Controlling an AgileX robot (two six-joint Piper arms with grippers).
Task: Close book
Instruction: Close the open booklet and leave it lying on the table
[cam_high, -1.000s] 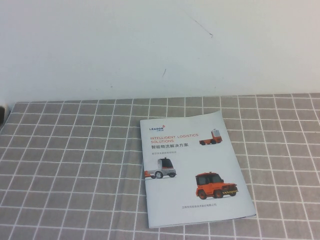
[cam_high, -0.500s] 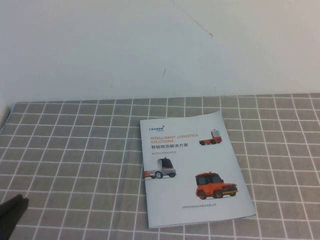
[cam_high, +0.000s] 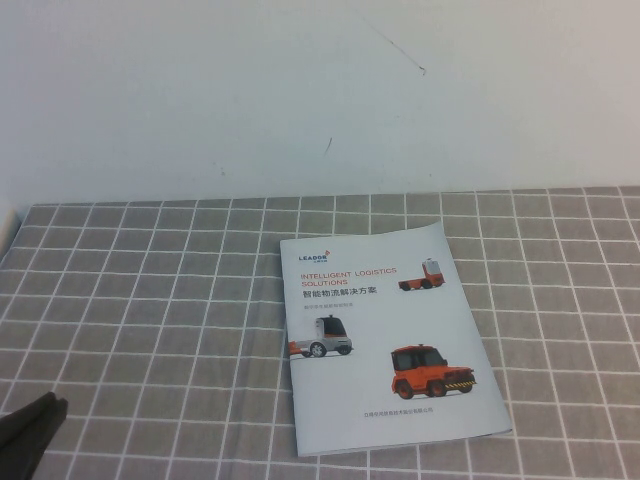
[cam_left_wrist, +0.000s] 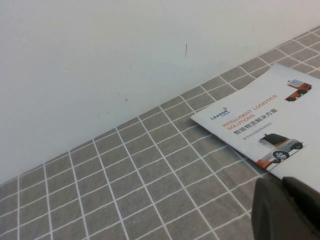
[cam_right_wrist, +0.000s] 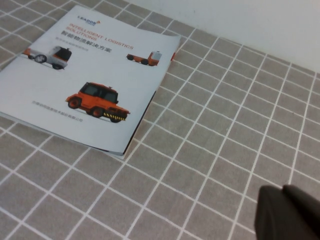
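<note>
Book (cam_high: 390, 340) lies closed, cover up, on the checked cloth (cam_high: 150, 300), right of centre. Left gripper (cam_high: 45, 405) sits at the near left edge, well apart from it, jaws together and empty. Right gripper (cam_right_wrist: 282, 192) hangs off the book's right side, also together.

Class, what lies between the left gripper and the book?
Only bare tablecloth, in the high view, from the left gripper at the near-left corner to the book. The right gripper shows only in its wrist view.

Smooth paper book (cam_high: 390, 335), matt cloth tablecloth (cam_high: 150, 300)
</note>
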